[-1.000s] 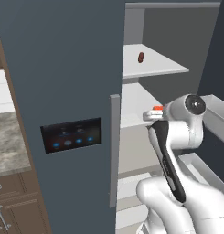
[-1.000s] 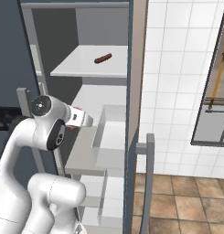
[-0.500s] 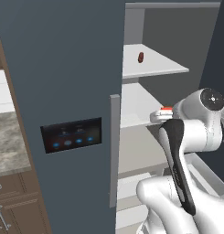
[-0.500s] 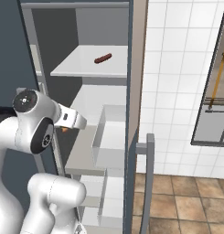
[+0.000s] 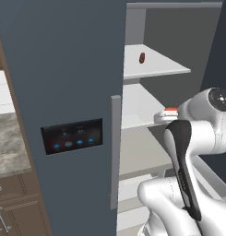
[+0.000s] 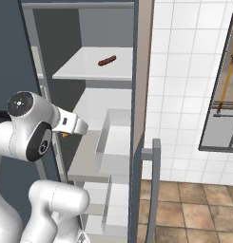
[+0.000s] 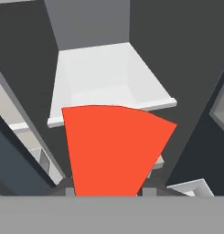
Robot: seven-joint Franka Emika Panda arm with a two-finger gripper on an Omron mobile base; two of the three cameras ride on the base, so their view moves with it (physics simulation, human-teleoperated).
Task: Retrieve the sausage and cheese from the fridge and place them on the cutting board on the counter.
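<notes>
My gripper (image 7: 109,192) is shut on the cheese (image 7: 115,148), whose red-orange face spreads above the fingertips (image 7: 70,189). The cheese (image 5: 170,110) shows as a red spot at the hand, in front of the fridge's middle shelf, and as an orange speck (image 6: 64,135) under the wrist. The sausage (image 5: 142,58) (image 6: 107,60), dark maroon and short, lies on the upper white shelf. The fridge (image 5: 63,69) has its left door closed and its right side open. A strip of the marble counter (image 5: 8,143) lies at the left. The cutting board is out of view.
The open fridge door (image 6: 137,118) with its grey bar handle (image 6: 155,190) stands right of the arm, with white door bins (image 6: 113,142) inside. A white tiled wall (image 6: 184,71) and a window (image 6: 227,95) lie beyond. Brown cabinets (image 5: 13,203) sit under the counter.
The hand has drawn back a little from the fridge's middle shelf with the cheese in it, and the arm's upper joint has swung sideways. The sausage has not moved.
</notes>
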